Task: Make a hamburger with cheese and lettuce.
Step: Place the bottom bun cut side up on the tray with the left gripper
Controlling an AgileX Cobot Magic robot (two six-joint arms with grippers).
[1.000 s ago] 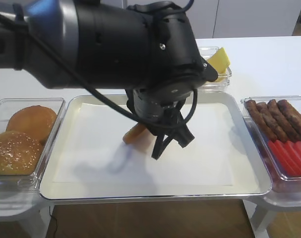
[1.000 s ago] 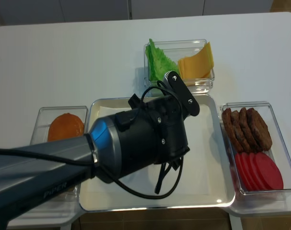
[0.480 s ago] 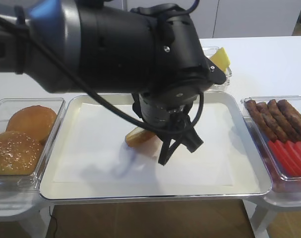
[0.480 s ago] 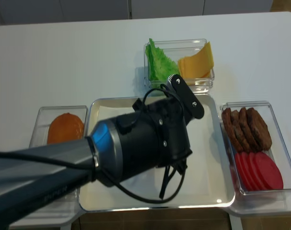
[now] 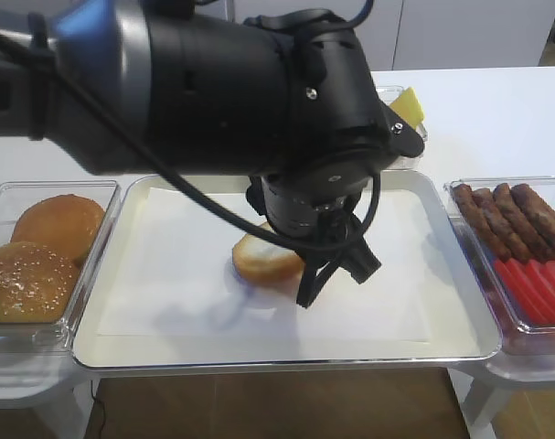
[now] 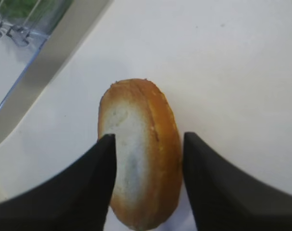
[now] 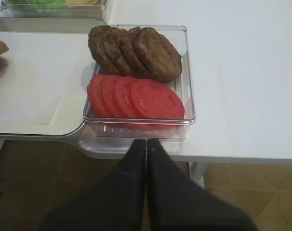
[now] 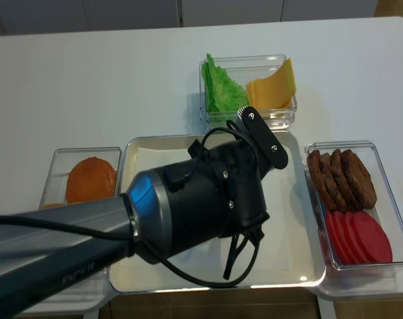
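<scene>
— So, is the left hand (image 6: 146, 183) letting go of the hamburger (image 6: 138, 151) properly?

— I think yes. Its fingers are standing apart on both sides of the bun half, which is lying on the tray (image 5: 460, 343), cut face not fully up.

— And next?

— It should be lifting straight up, not dragging. The right hand (image 7: 146, 149) is resting pressed together.
</scene>
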